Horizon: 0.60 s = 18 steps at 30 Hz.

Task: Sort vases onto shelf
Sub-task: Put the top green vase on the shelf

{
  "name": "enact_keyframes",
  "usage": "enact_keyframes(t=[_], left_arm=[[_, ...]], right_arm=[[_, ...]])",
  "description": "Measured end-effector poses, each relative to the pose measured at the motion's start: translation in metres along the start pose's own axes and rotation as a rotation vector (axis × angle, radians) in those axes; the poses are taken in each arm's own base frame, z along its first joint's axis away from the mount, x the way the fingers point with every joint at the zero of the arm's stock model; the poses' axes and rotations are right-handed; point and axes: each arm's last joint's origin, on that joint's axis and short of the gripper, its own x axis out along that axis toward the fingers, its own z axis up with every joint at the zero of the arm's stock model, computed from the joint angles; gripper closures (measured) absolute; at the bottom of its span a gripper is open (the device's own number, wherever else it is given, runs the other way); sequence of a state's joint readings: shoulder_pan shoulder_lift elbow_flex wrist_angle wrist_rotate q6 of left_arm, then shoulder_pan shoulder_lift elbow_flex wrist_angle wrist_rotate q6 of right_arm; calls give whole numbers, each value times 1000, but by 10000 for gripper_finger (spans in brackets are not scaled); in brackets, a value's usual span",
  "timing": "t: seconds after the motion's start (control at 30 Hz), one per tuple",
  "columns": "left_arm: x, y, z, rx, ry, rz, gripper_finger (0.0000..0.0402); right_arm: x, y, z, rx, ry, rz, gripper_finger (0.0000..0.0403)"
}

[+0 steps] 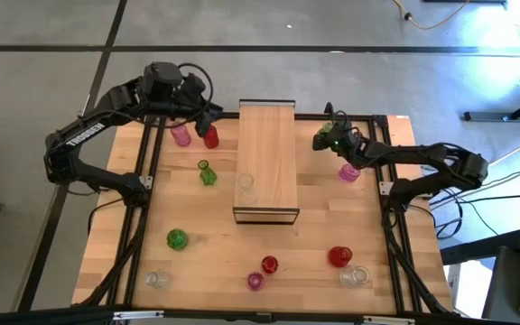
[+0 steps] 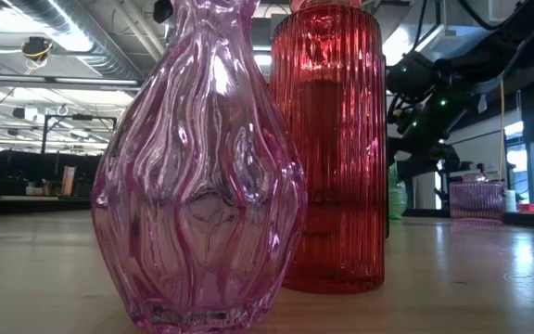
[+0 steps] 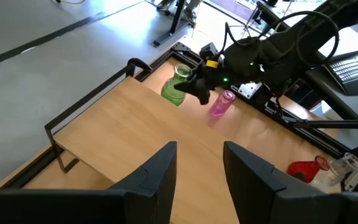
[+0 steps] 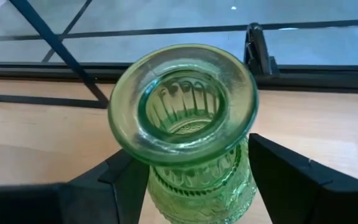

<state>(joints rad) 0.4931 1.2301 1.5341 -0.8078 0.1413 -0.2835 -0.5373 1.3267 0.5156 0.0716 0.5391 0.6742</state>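
From overhead I have the right gripper (image 1: 323,140) at the far right of the table, just off the shelf's (image 1: 267,135) right edge, and my right wrist camera shows its two fingers open on either side of a green vase (image 4: 188,124), whose flared rim faces the lens. The left wrist camera confirms it from across the table: that green vase (image 3: 176,86) stands between the right arm's open fingers with a pink vase (image 3: 222,103) just beside it on the tabletop. My left gripper (image 1: 208,113) hovers at the shelf's far left corner with its fingers (image 3: 156,174) spread apart and nothing between them; a second pink vase (image 1: 181,135) and a red vase (image 1: 210,137) stand on the table right next to it. One clear vase (image 1: 245,184) already stands on the shelf near its dark-framed front end. The remaining vases are scattered on the table, mostly along the near edge.
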Motion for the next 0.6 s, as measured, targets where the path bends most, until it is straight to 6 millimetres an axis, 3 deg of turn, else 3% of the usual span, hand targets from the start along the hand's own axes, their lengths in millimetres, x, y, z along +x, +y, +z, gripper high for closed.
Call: enact_keyframes(t=[0.3, 0.6], left_arm=[[9, -3, -5, 6, 20, -13, 276], [13, -5, -10, -6, 44, -21, 276]], right_arm=[[7, 2, -1, -26, -49, -37, 157], [9, 3, -1, -20, -57, -36, 236]])
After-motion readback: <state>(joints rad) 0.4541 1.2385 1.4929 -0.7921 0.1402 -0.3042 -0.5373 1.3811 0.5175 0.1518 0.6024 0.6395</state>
